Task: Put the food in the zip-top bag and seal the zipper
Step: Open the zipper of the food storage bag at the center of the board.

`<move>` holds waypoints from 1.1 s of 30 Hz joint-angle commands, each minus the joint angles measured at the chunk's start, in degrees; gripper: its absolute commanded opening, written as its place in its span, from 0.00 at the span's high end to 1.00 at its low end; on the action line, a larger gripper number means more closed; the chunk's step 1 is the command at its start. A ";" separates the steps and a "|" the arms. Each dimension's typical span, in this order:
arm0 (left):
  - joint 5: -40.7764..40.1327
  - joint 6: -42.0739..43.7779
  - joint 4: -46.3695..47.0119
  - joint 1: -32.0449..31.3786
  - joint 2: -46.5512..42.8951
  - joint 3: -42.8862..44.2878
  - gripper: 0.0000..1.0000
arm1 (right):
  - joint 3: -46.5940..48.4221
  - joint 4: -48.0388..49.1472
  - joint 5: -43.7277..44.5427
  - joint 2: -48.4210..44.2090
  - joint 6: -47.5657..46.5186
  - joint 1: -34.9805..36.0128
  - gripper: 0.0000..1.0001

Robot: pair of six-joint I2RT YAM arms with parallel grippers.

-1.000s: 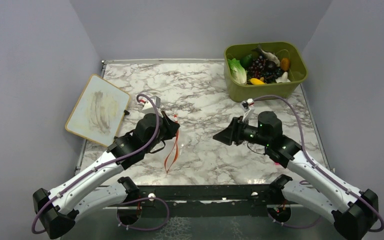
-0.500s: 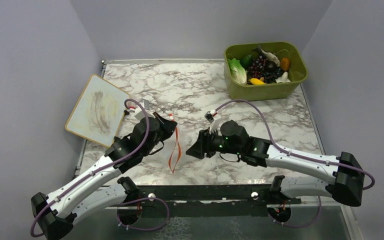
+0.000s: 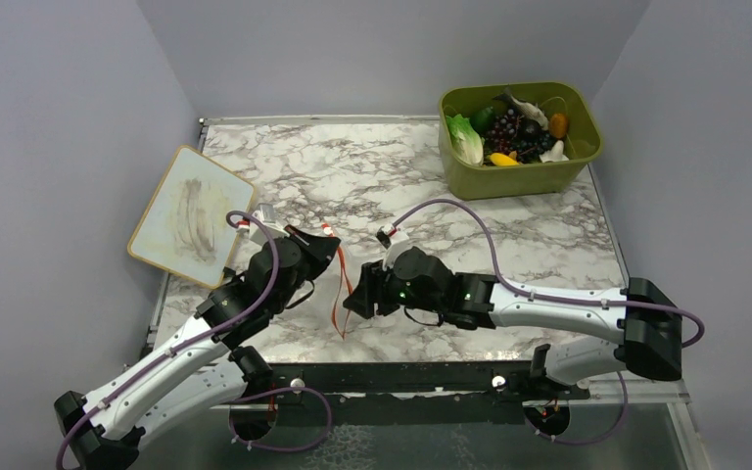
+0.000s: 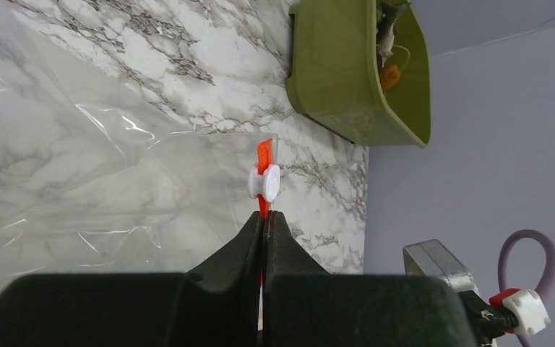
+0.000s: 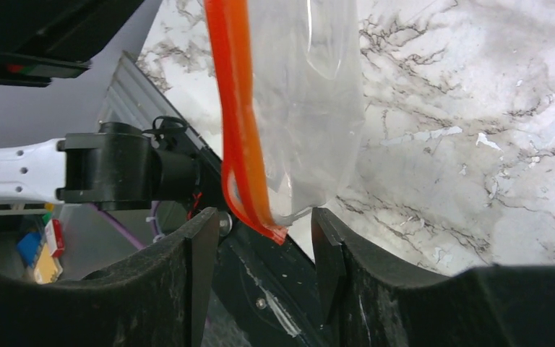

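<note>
On the top cam I saw the left gripper (image 3: 326, 242) left of frame centre, raised over the marble table (image 3: 392, 176). On its wrist cam the left gripper (image 4: 263, 218) was clenched tight on the zipper (image 4: 264, 153), just below a white slider tab (image 4: 264, 182), w/ the clear zip-top bag (image 4: 79, 166) spreading to the left of frame. The zip-top bag (image 3: 339, 284) hung from that grip, its zipper (image 3: 337, 299) running down toward the lower middle. The right gripper (image 3: 354, 300) sat just right of the strip's lower end. On the right wrist cam the right gripper (image 5: 264, 225) had jaws apart, w/ the zipper (image 5: 235, 108) and the bag's bottom corner (image 5: 311, 94) hanging btwn the fingers; I couldn't tell if either pad touched the plastic, prob not. The food stayed well apart in the olive bin (image 3: 519, 178) at upper right: lettuce (image 3: 466, 139), grapes (image 3: 514, 132), fish (image 3: 521, 103), an orange piece (image 3: 557, 124), a yellow piece (image 3: 501, 159). A whiteboard (image 3: 191, 215) lay at mid left.
</note>
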 commanded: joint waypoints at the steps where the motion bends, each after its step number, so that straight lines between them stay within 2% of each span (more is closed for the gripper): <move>1: -0.53 -4.09 1.27 -0.19 -1.04 -0.94 1.00 | 2.86 -0.65 4.50 2.24 0.35 0.62 0.51; 9: 1.76 -5.75 0.98 -0.19 -1.53 -1.70 1.00 | 2.84 -2.91 10.86 2.17 -0.16 0.62 0.63; 13: 2.06 -5.85 0.68 -0.19 -1.65 -1.77 1.00 | 3.35 -4.07 13.81 2.37 -0.75 0.62 0.78; 16: 2.66 -4.61 0.65 -0.18 -1.71 -1.48 0.99 | 3.14 -4.50 15.63 1.80 -0.66 0.62 0.95; 18: 2.97 -2.32 0.51 -0.19 -1.58 -0.97 0.86 | 2.79 -4.51 16.45 0.60 -0.66 0.62 0.99; 21: 3.61 2.94 -0.07 -0.19 -1.35 0.42 0.61 | 1.41 -2.52 16.68 -1.88 -1.84 0.62 0.98; 25: 5.38 12.75 -2.21 -0.19 0.17 3.81 0.37 | 1.86 -3.24 16.94 -4.15 -2.39 0.62 0.99; 29: 10.53 24.07 -5.06 -0.19 3.03 8.21 0.27 | 3.85 -5.41 16.31 -4.96 -2.00 0.62 0.99; 33: 16.63 30.18 -8.20 -0.19 6.85 12.20 0.24 | 5.68 -7.06 16.30 -5.09 -0.74 0.62 0.99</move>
